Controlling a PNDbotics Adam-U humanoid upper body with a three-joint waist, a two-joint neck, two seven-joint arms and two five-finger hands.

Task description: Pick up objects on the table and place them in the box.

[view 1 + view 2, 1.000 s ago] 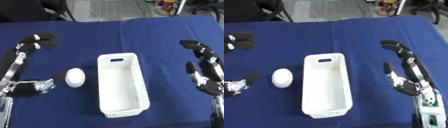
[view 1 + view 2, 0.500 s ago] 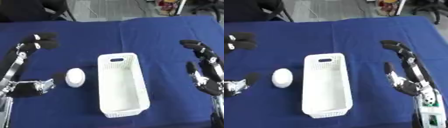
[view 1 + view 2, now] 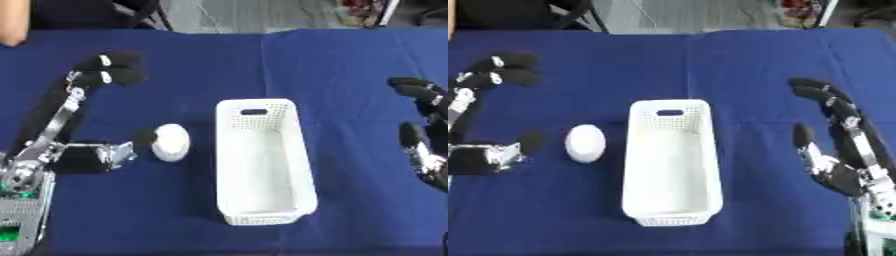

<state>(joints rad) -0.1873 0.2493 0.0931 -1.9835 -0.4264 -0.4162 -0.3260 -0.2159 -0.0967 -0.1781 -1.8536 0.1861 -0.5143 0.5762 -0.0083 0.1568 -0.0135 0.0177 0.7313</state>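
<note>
Left robot hand (image 3: pixel 74 150) rests spread open near the counter's (image 3: pixel 332 65) left edge. The white oval object (image 3: pixel 171 142) lies just beside its thumb. Right robot hand (image 3: pixel 842 145) is open near the right edge.

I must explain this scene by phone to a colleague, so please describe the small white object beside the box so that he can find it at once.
Start from the blue table and find the long white box at its middle. On the box's left side, apart from it, lies a small white egg-shaped object, close to the thumb of the left hand. It is the only loose rounded thing there, smooth, not perforated like the box.
</note>
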